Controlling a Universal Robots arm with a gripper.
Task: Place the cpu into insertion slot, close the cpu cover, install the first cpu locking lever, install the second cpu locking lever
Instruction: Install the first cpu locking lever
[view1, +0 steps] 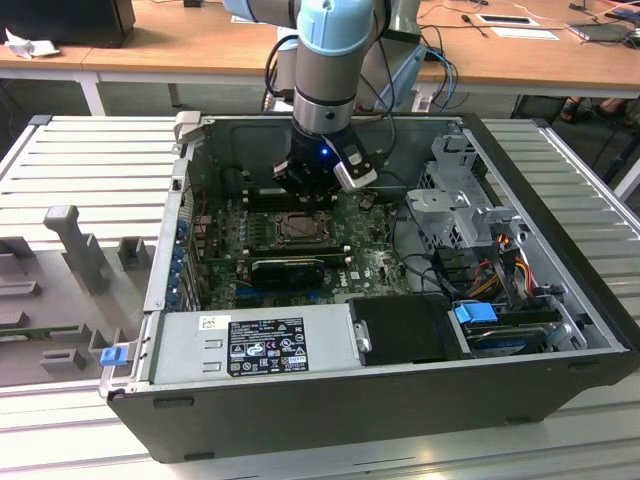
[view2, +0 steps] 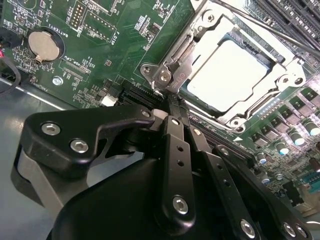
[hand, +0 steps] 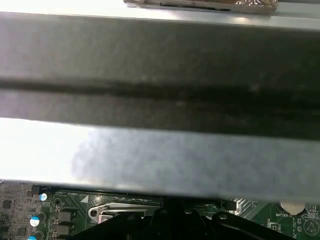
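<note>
Touching cpu cover (view2: 186, 70), closed hand (view2: 172, 107).

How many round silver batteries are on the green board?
1. The coin battery sits on the green motherboard, apart from the gripper; the gripper may hide more.

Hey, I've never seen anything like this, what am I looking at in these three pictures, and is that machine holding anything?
It is a robot arm working inside an open desktop computer case that lies on its side. The exterior view comes from a camera standing off the arm; the two wrist views come from cameras riding on the arm itself. Its black gripper hangs right beside the insertion slot on the green motherboard. In the second wrist view the pale cpu already sits in that slot, with the silver cpu cover framing it. The closed fingers hold nothing I can see; their tips sit at the cover's corner.
</note>
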